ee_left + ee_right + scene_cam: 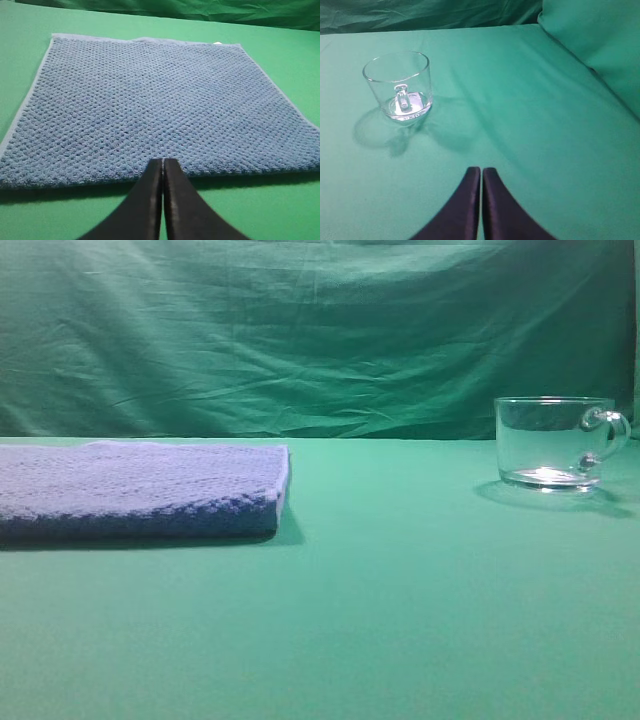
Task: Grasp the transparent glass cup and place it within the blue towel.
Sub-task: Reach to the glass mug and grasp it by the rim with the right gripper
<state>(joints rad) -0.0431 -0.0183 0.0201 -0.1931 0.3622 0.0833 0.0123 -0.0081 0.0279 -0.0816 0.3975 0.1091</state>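
The transparent glass cup (553, 441) stands upright on the green table at the right, its looped handle pointing right. In the right wrist view the cup (398, 85) is at the upper left, handle facing the camera. The blue towel (140, 490) lies flat at the left and fills the left wrist view (155, 105). My left gripper (163, 161) is shut and empty, its tips at the towel's near edge. My right gripper (481, 170) is shut and empty, well short of the cup and to its right. Neither gripper shows in the exterior high view.
A green cloth covers the table (400, 590) and hangs as a backdrop (300, 330). In the right wrist view a raised green cloth fold (600, 45) stands at the upper right. Bare cloth lies between towel and cup.
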